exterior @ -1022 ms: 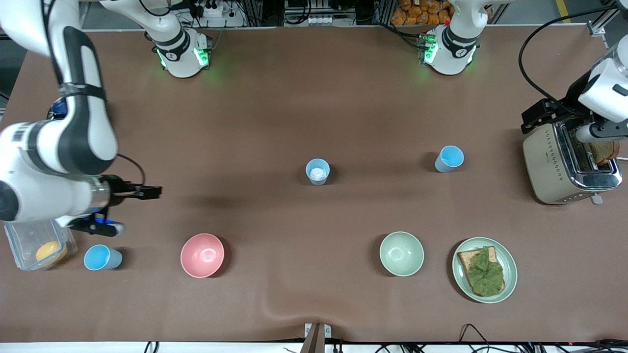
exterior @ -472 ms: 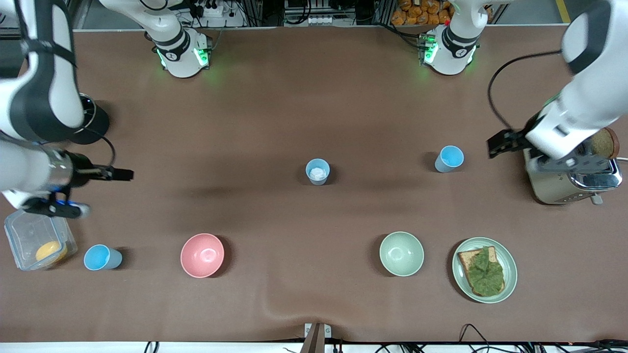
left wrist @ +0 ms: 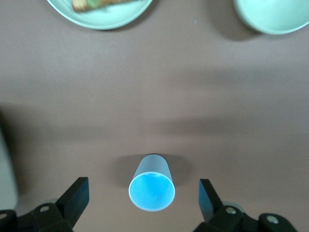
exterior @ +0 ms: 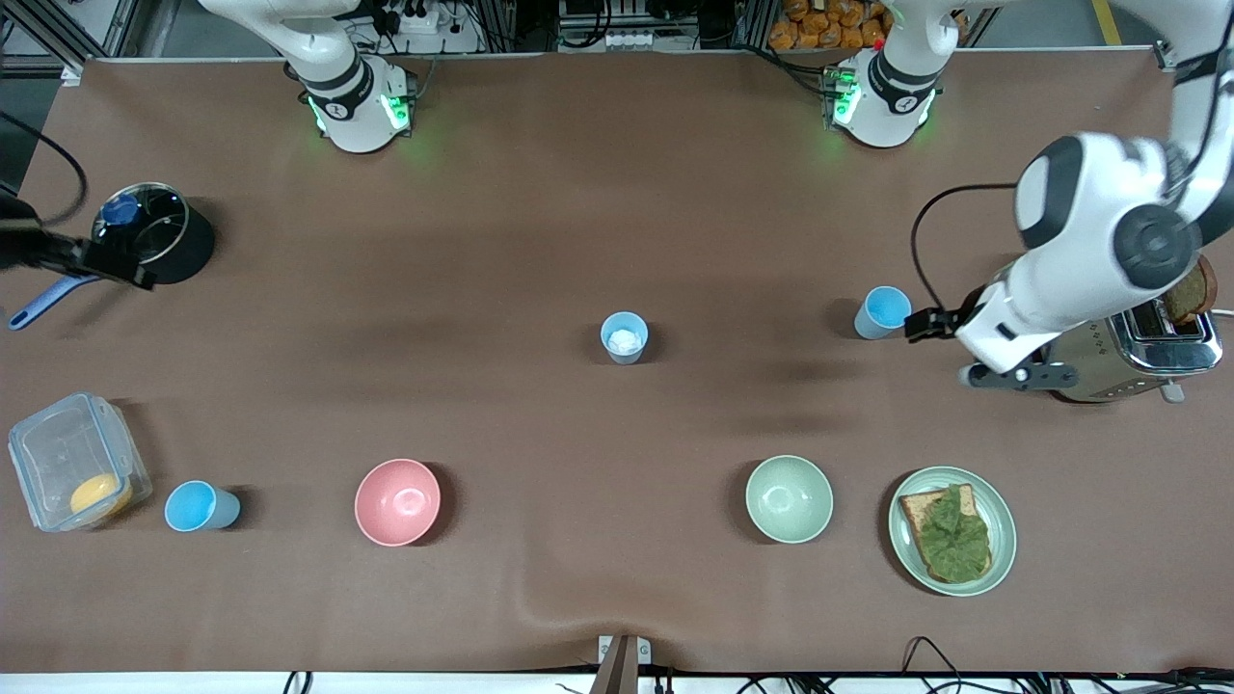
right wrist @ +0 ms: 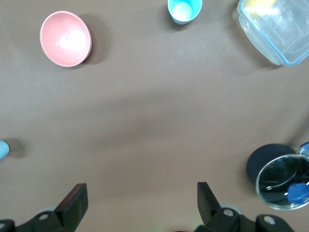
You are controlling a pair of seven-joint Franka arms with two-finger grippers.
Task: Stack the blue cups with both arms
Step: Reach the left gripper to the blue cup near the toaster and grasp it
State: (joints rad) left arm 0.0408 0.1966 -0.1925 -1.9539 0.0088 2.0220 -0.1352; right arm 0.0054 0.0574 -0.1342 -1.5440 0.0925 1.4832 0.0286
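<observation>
**Lining up on the first blue cup**

Reaching in from our left arm's end of the table, we have the left gripper (exterior: 914,325) just beside a blue cup (exterior: 883,312) with a bright blue inside, which stands upright on the brown table (exterior: 540,193) near the toaster (exterior: 1128,352). In the left wrist view the fingers are spread wide, one on each side of the line to that cup (left wrist: 152,189), and nothing is between them yet. We judge that this wide stance is there so the cup can pass between the fingers for a grip on its wall.

Our right gripper (exterior: 106,262) is at the right arm's end of the table, over the black pot (exterior: 169,243) with the glass lid. Its fingers are also apart and empty, as the right wrist view shows. It looks too far from any cup to be gripping soon.

Two more blue cups stand upright. One with something whitish inside (exterior: 625,337) is mid-table; the other (exterior: 198,507) is nearer to the front camera, between the clear box (exterior: 67,467) and the pink bowl (exterior: 397,501). The green bowl (exterior: 789,498) and the plate (exterior: 950,573) with bread sit apart from the cups. No cup is stacked yet.
</observation>
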